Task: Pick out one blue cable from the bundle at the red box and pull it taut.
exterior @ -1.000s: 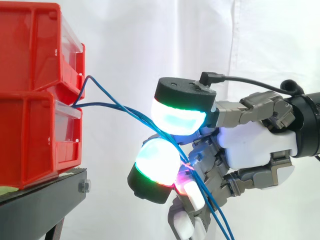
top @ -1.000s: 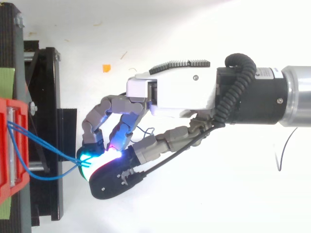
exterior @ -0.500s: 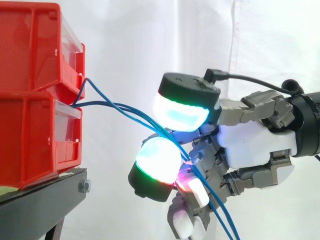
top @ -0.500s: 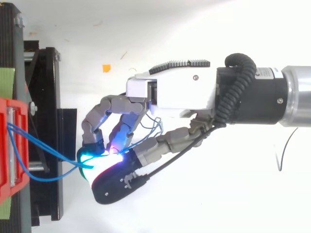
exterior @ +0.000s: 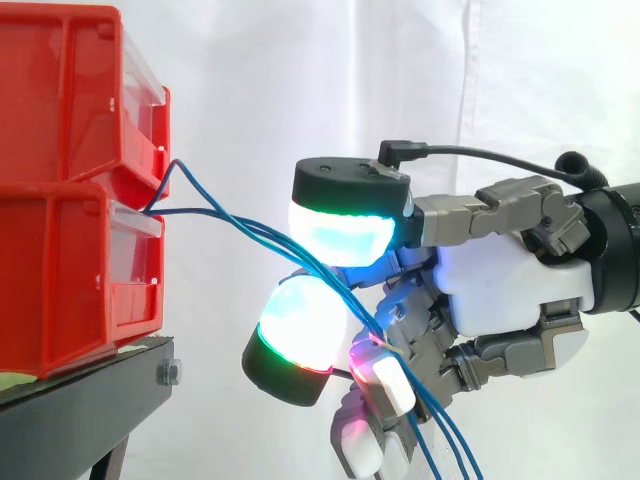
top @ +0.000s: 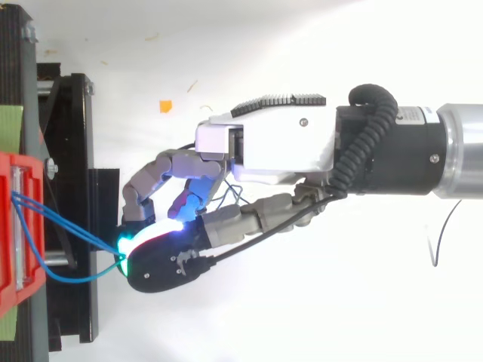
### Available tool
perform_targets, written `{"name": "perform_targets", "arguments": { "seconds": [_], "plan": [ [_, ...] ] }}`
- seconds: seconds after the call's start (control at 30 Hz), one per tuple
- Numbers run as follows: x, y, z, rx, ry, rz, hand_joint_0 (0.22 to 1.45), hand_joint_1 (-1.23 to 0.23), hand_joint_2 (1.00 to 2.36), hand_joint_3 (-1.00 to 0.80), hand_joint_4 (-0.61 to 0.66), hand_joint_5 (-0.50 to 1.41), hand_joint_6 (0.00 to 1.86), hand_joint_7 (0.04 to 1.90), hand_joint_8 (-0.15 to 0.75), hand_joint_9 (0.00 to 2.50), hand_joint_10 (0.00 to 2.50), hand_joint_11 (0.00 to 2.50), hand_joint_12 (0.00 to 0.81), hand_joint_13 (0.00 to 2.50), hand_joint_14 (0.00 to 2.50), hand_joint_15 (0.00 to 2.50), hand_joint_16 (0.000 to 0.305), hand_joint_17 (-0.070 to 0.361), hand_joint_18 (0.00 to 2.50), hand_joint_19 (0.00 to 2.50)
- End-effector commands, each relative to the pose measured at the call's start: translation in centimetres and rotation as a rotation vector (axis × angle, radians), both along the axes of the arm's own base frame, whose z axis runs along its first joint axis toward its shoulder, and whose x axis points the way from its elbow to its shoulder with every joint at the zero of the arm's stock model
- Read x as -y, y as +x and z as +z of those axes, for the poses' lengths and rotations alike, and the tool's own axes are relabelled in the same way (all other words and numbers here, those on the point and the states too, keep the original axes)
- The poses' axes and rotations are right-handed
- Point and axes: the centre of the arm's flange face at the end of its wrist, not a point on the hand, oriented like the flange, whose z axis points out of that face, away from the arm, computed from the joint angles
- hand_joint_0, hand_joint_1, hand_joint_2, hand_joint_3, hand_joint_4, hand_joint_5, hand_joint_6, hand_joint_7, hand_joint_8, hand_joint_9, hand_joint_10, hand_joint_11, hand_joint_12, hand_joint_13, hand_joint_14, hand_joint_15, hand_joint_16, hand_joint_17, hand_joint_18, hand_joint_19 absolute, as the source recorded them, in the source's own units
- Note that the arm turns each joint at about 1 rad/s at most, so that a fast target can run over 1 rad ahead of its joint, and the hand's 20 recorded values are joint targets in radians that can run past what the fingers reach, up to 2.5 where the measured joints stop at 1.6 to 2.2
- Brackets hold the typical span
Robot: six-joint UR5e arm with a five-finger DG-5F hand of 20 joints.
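Observation:
Two stacked red bins stand on the left, seen from above at the left edge. A small bundle of thin blue cables comes out between them and slopes down to the right. My hand faces the bins with its fingers curled. The cables run between the large glowing thumb pad above and a glowing finger pad below, then drop past the palm. From above, the cables meet the hand where thumb and fingertip close together. They sag a little.
The bins rest on a black stand, whose dark frame sticks out toward the hand. A white curtain hangs behind. A small orange scrap lies on the white floor, and there is free room to the right.
The thumb has swung forward toward the bins and is still above the cables. The lower finger pad has shifted slightly left and down. The cables stay between them.

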Motion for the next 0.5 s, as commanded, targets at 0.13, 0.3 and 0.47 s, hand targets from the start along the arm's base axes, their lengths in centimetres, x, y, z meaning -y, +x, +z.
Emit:
{"name": "perform_targets", "arguments": {
  "seconds": [0.13,0.3,0.47],
  "plan": [
    [-0.03,0.02,0.05,0.001,0.000,-0.002,0.60,-0.52,1.01,-0.09,0.12,-0.12,0.80,0.91,0.288,1.09,0.02,0.60,0.387,0.87,0.02,0.51,0.060,0.136,0.67,0.65],
    [-0.02,0.05,0.08,0.004,0.000,-0.003,0.59,-0.56,1.01,-0.07,0.14,-0.13,0.84,0.88,0.292,1.07,0.02,0.64,0.387,0.86,0.02,0.52,0.060,0.135,0.66,0.65],
    [-0.10,0.19,0.46,0.009,0.001,0.003,0.58,-0.68,1.01,-0.08,0.15,-0.16,0.87,0.84,0.287,1.05,0.02,0.68,0.375,0.83,0.02,0.53,0.059,0.132,0.64,0.65]
  ]
}}
